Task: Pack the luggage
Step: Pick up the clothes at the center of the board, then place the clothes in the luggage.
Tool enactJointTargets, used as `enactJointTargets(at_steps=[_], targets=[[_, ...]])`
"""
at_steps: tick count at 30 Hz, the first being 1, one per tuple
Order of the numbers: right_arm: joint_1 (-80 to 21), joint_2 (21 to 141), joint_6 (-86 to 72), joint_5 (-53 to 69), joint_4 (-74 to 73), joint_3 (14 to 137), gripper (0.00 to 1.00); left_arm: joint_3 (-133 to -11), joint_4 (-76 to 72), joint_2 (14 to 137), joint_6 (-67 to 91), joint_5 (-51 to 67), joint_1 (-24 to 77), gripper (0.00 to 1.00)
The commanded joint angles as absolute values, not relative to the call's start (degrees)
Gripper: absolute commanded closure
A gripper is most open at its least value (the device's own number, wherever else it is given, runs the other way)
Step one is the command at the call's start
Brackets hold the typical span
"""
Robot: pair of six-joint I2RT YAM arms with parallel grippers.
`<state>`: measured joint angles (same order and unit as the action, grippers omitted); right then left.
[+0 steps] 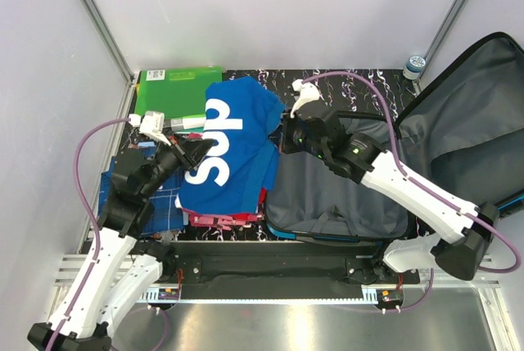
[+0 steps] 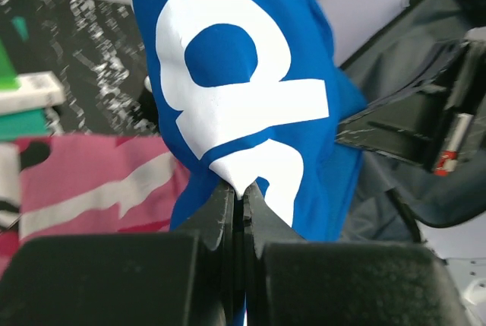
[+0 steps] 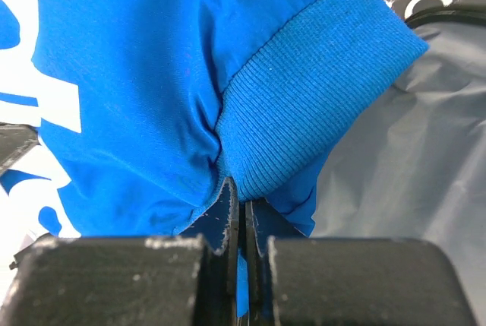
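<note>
The left claw (image 2: 243, 189) was clamped tight on the lower edge of a bright-blue fabric jersey with big white lettering (image 1: 233, 142). The cloth rose straight up from between its black jaws. The right claw (image 3: 241, 193) was pinched closed on the same jersey, biting it where a ribbed blue band (image 3: 304, 90) met the smooth fabric.

From where I stood looking down on the table (image 1: 344, 81), black with white marbling, the left claw sat at the jersey's 9 o'clock side. The right claw sat at about 2 o'clock, and the jersey spanned the gap between them.

A heap of pink-and-red cloth (image 1: 217, 220) peeked out from under the jersey at 6 o'clock. A blue checked cloth (image 1: 164, 200) lay at 8 o'clock, partly under the left arm. At 11 o'clock a flat green folder (image 1: 176, 89) lay on the table, its near corner covered by the jersey's top edge.

The luggage (image 1: 336, 200), a small bright-blue hard-shell suitcase lined in grey fabric, lay open on the table at the jersey's 3 to 4 o'clock. Its left rim was just beside the cloth, and its lid (image 1: 467, 114) was thrown back toward 2 o'clock. A small blue-capped bottle (image 1: 415, 65) stood at the table's far corner, at 2 o'clock.
</note>
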<state>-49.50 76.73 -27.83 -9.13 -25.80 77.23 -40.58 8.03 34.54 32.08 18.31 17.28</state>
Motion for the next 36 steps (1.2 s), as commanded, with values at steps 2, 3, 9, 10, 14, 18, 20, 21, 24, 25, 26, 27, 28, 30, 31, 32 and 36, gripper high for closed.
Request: enactJointTargets(at_steps=[2, 3, 9, 10, 14, 18, 20, 21, 24, 25, 26, 27, 28, 30, 31, 32, 36], targets=[[-49.2, 70.1, -25.7, -12.0, -24.2, 77.4, 1.00, -48.5, 3.5, 37.1, 34.5, 20.2, 21.5, 1.00], [-49.3, 68.8, -25.2, -12.5, -24.7, 77.5, 1.00, -49.0, 3.6, 37.7, 34.7, 19.7, 22.3, 1.00], [-49.3, 62.5, -24.3, -17.1, -28.8, 76.7, 1.00, -53.1, 3.6, 43.4, 33.8, 11.3, 34.0, 1.00], [-49.3, 61.5, -24.3, -18.1, -29.4, 76.2, 1.00, -53.4, 3.6, 44.2, 33.9, 9.8, 37.2, 1.00], [-49.2, 58.7, -23.6, -21.7, -33.8, 76.0, 1.00, -54.0, 2.2, 48.8, 34.5, 2.5, 43.1, 1.00], [-45.8, 58.3, -22.6, -26.2, -38.1, 76.0, 1.00, -51.9, -2.0, 54.4, 36.7, 0.6, 45.1, 1.00], [-42.3, 58.2, -22.4, -23.0, -38.0, 74.6, 1.00, -51.0, -5.1, 56.1, 36.7, 0.1, 45.9, 1.00], [-38.6, 58.9, -22.2, -21.4, -37.9, 73.6, 1.00, -50.6, -6.0, 56.9, 36.9, -1.4, 45.8, 1.00], [-35.0, 61.5, -21.5, -18.1, -36.5, 71.1, 1.00, -49.9, -9.9, 61.1, 36.1, -1.4, 45.9, 1.00], [-33.2, 62.3, -21.4, -17.9, -35.8, 70.8, 1.00, -50.5, -11.6, 64.3, 35.8, -0.5, 45.8, 1.00], [-32.6, 64.1, -21.2, -17.6, -35.4, 70.5, 1.00, -51.1, -12.0, 66.0, 35.3, -0.4, 45.8, 1.00], [-31.7, 65.0, -21.1, -16.7, -34.8, 69.9, 1.00, -51.8, -12.1, 68.1, 35.3, -0.4, 45.8, 1.00], [-30.1, 65.9, -20.9, -16.1, -33.8, 69.7, 1.00, -52.9, -12.2, 71.0, 35.3, 0.9, 45.7, 1.00], [-28.6, 68.4, -20.6, -15.6, -33.4, 69.6, 1.00, -53.3, -13.5, 73.6, 35.2, 0.6, 45.7, 1.00], [-27.3, 69.1, -20.5, -15.5, -33.2, 69.6, 1.00, -53.1, -14.1, 75.4, 35.3, 0.2, 45.7, 1.00], [-26.6, 70.2, -20.2, -15.2, -33.1, 69.6, 1.00, -53.1, -14.3, 76.1, 35.3, 0.2, 45.8, 1.00], [-23.6, 72.6, -19.2, -13.8, -32.5, 69.1, 1.00, -54.5, -15.5, 81.2, 35.8, 0.8, 45.8, 1.00]])
